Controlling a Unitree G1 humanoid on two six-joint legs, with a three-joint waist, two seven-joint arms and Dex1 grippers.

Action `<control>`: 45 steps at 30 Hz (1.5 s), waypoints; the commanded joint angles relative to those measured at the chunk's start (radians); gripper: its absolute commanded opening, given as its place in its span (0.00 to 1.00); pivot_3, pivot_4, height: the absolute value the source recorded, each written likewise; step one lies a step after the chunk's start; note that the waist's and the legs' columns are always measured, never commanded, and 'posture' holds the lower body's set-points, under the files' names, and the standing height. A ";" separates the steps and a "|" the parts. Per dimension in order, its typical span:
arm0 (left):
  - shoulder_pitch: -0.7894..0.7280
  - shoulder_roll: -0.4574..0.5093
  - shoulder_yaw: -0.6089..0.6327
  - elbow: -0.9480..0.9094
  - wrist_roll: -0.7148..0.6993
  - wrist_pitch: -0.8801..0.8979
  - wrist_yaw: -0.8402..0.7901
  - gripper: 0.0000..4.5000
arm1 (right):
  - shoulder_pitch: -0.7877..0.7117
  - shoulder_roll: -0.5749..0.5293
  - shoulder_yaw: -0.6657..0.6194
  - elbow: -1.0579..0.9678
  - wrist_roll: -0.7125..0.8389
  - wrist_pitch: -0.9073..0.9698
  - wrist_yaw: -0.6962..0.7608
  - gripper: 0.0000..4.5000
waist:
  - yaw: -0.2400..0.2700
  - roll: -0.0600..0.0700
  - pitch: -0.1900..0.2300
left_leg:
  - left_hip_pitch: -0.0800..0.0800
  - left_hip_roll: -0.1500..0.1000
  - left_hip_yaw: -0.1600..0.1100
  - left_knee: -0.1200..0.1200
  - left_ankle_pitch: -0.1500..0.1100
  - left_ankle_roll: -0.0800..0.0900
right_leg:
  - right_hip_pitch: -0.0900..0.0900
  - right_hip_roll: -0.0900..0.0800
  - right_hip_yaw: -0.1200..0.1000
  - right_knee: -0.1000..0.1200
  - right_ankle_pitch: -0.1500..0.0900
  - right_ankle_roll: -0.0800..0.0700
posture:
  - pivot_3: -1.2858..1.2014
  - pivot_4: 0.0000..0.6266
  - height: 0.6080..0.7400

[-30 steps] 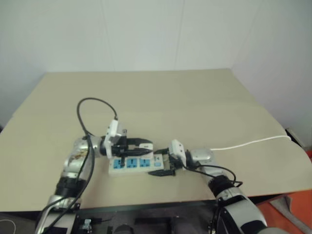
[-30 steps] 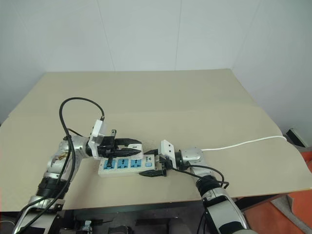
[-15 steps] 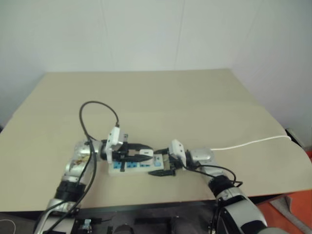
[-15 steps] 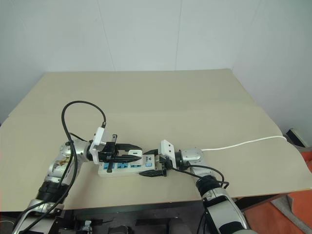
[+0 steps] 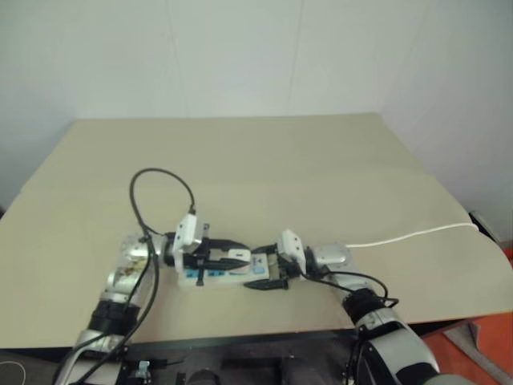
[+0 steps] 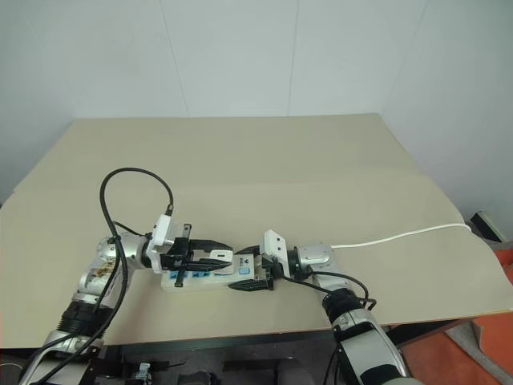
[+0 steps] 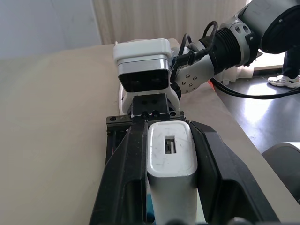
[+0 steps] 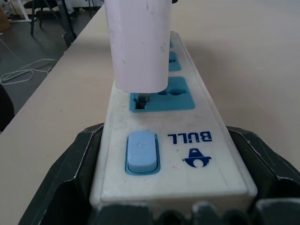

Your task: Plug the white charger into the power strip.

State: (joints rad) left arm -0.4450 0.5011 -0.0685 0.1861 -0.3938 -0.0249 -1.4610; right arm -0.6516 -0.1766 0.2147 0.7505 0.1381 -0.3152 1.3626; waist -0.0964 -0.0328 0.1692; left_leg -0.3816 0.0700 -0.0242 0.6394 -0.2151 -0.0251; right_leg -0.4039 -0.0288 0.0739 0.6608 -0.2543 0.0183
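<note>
The white charger [image 8: 136, 44], a plain scuffed block with rounded edges, is clenched in the left gripper [image 7: 169, 154] jaws, its prongs entering the blue socket nearest the switch [image 8: 141, 152]. The power strip [image 8: 173, 154] is clasped at its switch end between the right gripper [image 6: 258, 275] jaws on the desk [image 6: 264, 160].

A large beige table with a smooth matte top [image 6: 321, 160] stands against a plain pale wall made of wide flat panels [image 6: 240, 56] with thin vertical seams between them. A second pale wall [image 6: 465, 96] meets it at a corner on the right, beyond the table's far right corner. Below the table's right edge lies a patch of orange-red floor [image 6: 473, 353]. In the left wrist view, cream vertical curtains [image 7: 164, 18] hang behind the table, beside dark grey floor [image 7: 253, 122]. Lighting is soft and even.
</note>
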 commanded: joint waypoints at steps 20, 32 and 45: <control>0.034 0.031 -0.032 0.044 0.033 -0.030 0.005 0.23 | 0.010 0.012 0.015 -0.013 -0.002 0.010 -0.002 0.76 | -0.001 0.000 0.000 | 0.001 0.000 0.000 -0.001 0.000 0.000 | 0.000 0.000 0.000 0.000 0.000 0.000 | 0.52 0.24 1.00; 0.074 0.024 -0.047 0.142 0.073 -0.057 0.076 0.23 | 0.010 0.010 0.018 -0.014 0.001 0.012 -0.002 0.76 | 0.001 0.003 -0.003 | 0.005 0.000 0.000 -0.002 0.000 0.000 | 0.003 0.000 0.000 0.000 -0.004 0.006 | 0.52 0.24 1.00; 0.079 0.031 -0.069 0.135 0.074 -0.024 0.077 0.36 | 0.010 0.010 0.018 -0.016 -0.002 0.014 0.001 0.76 | 0.002 0.008 -0.006 | 0.014 0.000 0.000 -0.006 0.000 0.000 | 0.013 0.000 0.000 -0.005 -0.005 0.007 | 0.52 0.24 1.00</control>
State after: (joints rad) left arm -0.4005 0.5097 -0.1065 0.2530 -0.3869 -0.0881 -1.4075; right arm -0.6472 -0.1768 0.2220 0.7564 0.1297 -0.3002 1.3445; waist -0.0948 -0.0247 0.1633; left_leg -0.3679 0.0700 -0.0239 0.6337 -0.2153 -0.0251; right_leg -0.3907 -0.0287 0.0743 0.6559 -0.2597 0.0248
